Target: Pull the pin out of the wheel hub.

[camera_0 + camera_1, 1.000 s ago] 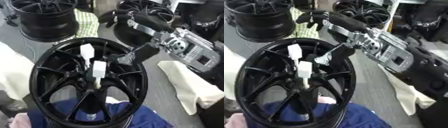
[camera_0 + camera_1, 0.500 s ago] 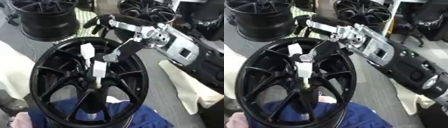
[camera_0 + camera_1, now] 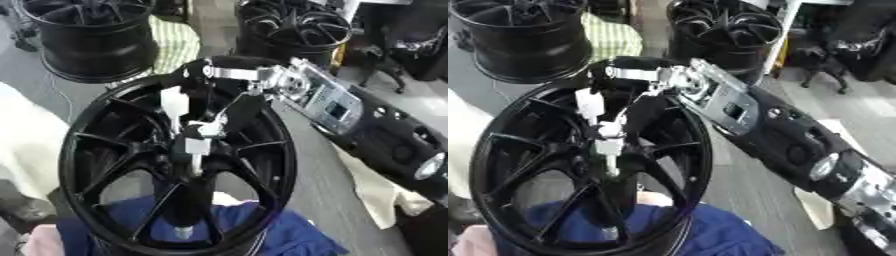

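While right hand reaches over wheel hub from upper right, its dark fingers hang at white pin near hub centre; blurred, cannot tell whether they grip it. Pin stands upright among spokes. Second white piece just above pin. Blue cloth under hub's lower rim.

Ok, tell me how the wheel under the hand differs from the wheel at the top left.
The near wheel fills the foreground, tilted, its spokes facing the camera, with white pieces at its hub and the right hand reaching in. The top-left wheel looks smaller, stands farther back, untouched. Both are black, spoked rims.
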{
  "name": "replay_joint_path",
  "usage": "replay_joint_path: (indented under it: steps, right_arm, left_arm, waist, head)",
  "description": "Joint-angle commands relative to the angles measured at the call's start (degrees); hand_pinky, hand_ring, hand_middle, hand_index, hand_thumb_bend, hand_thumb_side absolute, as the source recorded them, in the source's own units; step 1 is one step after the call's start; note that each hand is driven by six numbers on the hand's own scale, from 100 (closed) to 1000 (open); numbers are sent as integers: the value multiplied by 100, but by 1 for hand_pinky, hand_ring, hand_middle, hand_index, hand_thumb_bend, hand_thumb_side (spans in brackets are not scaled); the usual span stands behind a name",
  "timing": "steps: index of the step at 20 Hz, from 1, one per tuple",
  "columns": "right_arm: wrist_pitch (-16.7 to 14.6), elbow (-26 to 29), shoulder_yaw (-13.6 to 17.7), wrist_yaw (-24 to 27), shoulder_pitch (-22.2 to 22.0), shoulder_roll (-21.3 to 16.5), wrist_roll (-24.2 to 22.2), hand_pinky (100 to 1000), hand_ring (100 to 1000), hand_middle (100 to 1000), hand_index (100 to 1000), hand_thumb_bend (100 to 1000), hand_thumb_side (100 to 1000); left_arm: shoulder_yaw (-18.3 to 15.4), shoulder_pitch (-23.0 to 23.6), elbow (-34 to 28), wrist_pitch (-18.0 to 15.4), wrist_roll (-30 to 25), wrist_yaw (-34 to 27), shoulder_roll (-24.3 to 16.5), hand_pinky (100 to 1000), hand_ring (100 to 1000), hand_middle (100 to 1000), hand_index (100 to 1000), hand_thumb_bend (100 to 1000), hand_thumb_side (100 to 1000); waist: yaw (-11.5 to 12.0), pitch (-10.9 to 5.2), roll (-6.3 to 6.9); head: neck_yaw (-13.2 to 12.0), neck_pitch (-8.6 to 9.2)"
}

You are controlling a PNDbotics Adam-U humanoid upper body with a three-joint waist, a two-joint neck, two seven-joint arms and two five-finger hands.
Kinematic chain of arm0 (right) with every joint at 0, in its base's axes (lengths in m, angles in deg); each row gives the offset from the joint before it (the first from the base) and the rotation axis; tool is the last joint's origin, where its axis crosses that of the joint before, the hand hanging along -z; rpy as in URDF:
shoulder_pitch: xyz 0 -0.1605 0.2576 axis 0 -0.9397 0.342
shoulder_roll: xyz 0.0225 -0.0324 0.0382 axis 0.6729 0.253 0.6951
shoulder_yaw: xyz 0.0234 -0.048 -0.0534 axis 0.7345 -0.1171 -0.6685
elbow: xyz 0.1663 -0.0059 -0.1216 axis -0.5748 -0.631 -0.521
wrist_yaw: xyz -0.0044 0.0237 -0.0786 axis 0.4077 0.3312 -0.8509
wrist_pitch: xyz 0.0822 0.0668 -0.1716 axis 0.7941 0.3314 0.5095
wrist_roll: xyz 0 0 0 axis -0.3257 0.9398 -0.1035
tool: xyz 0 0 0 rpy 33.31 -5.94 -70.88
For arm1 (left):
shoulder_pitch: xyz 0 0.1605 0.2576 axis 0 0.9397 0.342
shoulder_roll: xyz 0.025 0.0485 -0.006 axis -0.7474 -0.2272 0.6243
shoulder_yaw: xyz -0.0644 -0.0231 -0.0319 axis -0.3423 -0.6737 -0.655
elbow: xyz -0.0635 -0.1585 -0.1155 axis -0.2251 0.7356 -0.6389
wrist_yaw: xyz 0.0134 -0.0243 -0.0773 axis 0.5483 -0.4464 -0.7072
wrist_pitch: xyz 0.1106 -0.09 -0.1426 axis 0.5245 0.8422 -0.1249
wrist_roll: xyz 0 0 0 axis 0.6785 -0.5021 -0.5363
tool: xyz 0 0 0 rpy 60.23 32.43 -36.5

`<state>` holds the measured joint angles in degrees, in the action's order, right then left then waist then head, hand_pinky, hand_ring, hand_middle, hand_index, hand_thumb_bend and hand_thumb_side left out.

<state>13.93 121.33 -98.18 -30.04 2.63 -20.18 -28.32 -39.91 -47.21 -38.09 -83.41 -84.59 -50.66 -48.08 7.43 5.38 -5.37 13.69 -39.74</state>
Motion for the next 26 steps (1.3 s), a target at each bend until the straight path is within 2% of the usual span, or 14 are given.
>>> replay_joint_path:
  steps: [1,10,19,20,23,26]
  right_arm:
    - [-54,-29,181,-151,66,-63,-348,759,862,907,931,377,409]
    - [-25,-44,505,-209,53,-34,-1332,758,860,901,928,375,410]
    - [12,-9,551,-193,56,-38,-1440,758,860,901,928,375,410]
    - [15,-12,548,-196,52,-36,-1443,753,851,879,917,372,396]
    - [145,-327,463,-393,-46,192,-1546,752,850,878,915,372,395]
    - [-7,-677,466,-666,-39,370,-1531,751,849,876,914,373,395]
  left_arm:
    - [-16,-67,-76,-2,-4,-2,-58,580,620,544,878,273,655]
    - [-22,-64,-73,-10,3,-8,-58,580,620,544,878,271,654]
    - [-23,-64,-72,-10,4,-8,-58,580,620,544,878,271,654]
    - [-22,-65,-73,-11,4,-9,-58,581,622,545,879,254,653]
    - [-9,-71,-74,-19,-6,-19,-44,580,622,545,879,254,653]
    - [-6,-70,-75,-21,-13,-22,-37,580,622,545,879,254,653]
  waist:
    - [-17,-58,48]
    - [-46,-58,61]
    - [-47,-58,61]
    - [-46,-56,62]
    - [-23,-39,87]
    - [-16,-37,92]
  head:
    - [-14,-20]
    - [-40,-18]
    - [-41,-18]
    - [-38,-16]
    - [4,4]
    - [8,3]
